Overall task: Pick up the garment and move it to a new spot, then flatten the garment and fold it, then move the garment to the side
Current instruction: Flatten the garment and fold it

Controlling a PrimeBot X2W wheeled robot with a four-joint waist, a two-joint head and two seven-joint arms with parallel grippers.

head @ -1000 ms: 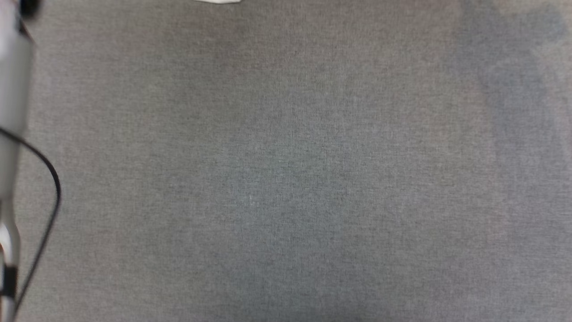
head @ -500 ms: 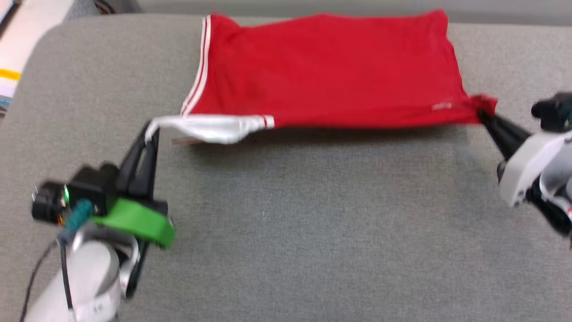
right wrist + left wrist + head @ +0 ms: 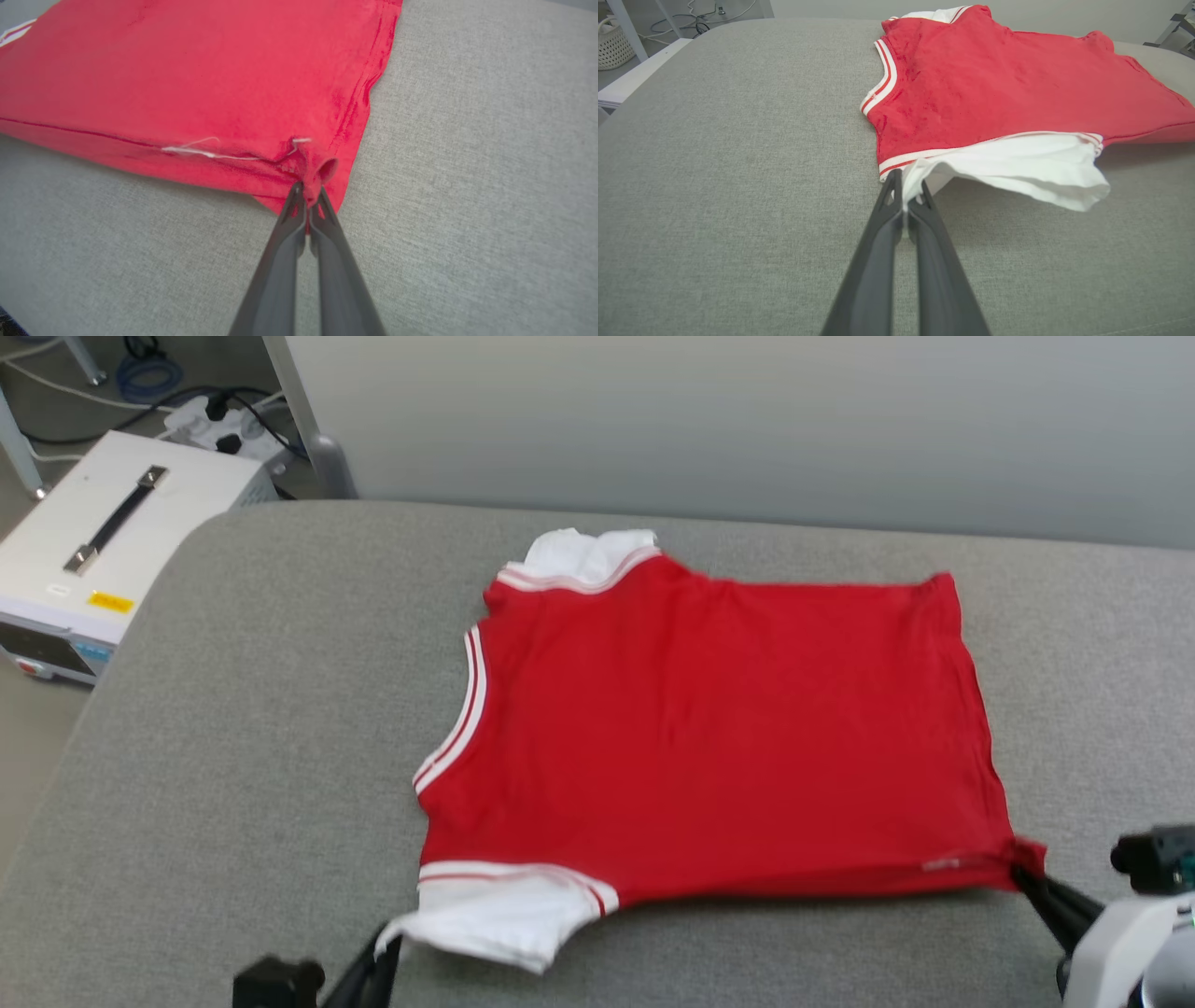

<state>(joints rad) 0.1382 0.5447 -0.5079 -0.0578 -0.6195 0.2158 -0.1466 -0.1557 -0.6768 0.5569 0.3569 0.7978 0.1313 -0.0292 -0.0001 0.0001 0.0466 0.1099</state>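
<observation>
Currently the garment (image 3: 719, 737) lies spread at centre frame on the grey cushion (image 3: 233, 728), left gripper (image 3: 906, 196) pinching the white sleeve (image 3: 1017, 172), right gripper (image 3: 308, 198) pinching the red hem corner (image 3: 322, 170): flattening appears in hand, and the next move likely calls for even tension, then release.

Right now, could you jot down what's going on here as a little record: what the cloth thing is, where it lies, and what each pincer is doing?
Item: red jersey T-shirt with white short sleeves, striped trim
Lies on: grey woven fabric surface, spread mostly flat
Left pincer: shut on the edge of the near white sleeve
Right pincer: shut on a red hem corner
Near edge: slightly lifted, shadow beneath
Beside the surface: white box with black handle, to its left
</observation>
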